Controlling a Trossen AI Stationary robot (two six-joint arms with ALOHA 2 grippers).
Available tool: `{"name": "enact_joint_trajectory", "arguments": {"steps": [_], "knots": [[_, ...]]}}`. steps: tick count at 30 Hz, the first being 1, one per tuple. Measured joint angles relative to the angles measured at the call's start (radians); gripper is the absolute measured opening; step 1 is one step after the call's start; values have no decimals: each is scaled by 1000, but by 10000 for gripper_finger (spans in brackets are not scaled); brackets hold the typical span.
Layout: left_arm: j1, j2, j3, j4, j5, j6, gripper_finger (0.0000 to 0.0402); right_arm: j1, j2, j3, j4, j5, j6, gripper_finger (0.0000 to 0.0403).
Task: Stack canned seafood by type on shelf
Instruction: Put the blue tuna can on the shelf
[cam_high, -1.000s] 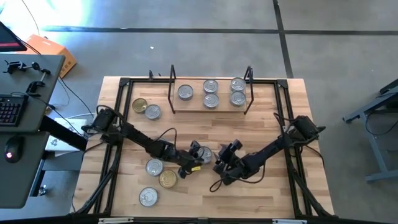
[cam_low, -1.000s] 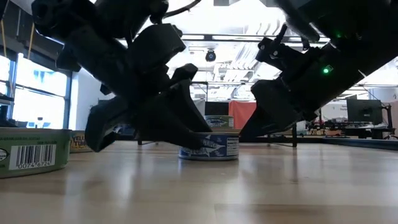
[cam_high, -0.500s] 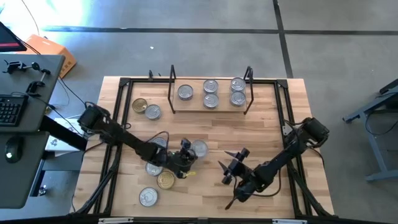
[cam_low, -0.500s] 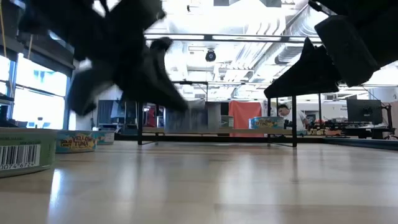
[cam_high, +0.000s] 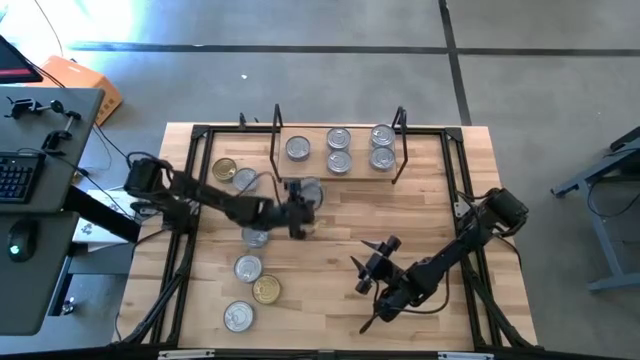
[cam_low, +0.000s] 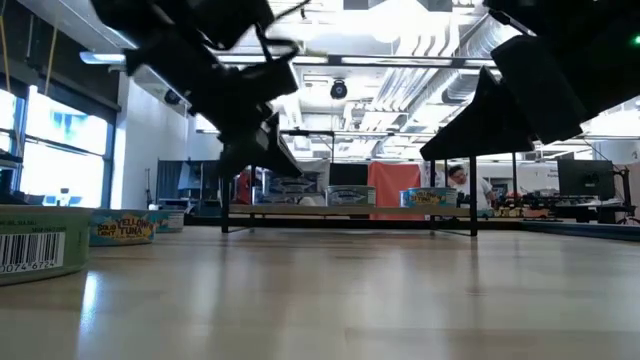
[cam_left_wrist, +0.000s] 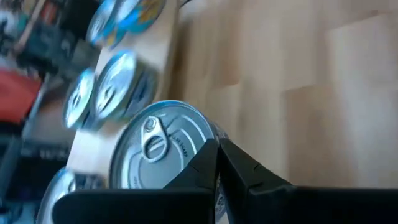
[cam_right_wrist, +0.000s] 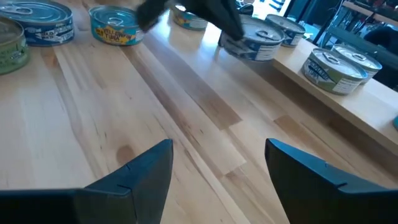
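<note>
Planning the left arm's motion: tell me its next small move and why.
Probably carry on toward the low light-wood shelf and set the tin down there. The left gripper is shut on a flat round silver-lidded tin, held just short of the shelf's front edge, where similar tins already sit. The right gripper waits open.

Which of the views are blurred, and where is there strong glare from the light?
Left wrist view: the shelf tins are smeared, while the held tin is sharper. Low view: the left gripper is a dark blurred silhouette against bright ceiling lights. High view: glare washes out the floor at the upper left. Right wrist view: the far tins are soft.
</note>
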Motion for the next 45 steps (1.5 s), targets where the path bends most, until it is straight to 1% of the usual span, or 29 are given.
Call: {"name": "enact_joint_trajectory", "arguments": {"steps": [4, 7, 10, 19, 29, 37, 45], "knots": [[90, -13, 0, -26, 38, -31, 0, -9, 0, 0, -2, -9, 0, 247], [145, -22, 1, -51, 130, -59, 0, -15, 0, 0, -3, -10, 0, 247], [188, -22, 1, -93, 165, -88, 1, -19, 0, 0, -3, -21, 0, 247], [251, -22, 2, -123, 186, -76, 1, -19, 0, 0, -2, -27, 3, 247], [264, -29, 2, -106, 180, -72, 1, -19, 1, 0, -2, -27, 2, 247], [269, -79, 2, -109, 173, -49, 0, -19, 1, 0, -2, -27, 3, 247], [321, -91, 2, -105, 177, -19, 0, -19, 1, 0, -2, -27, 3, 247]]}}
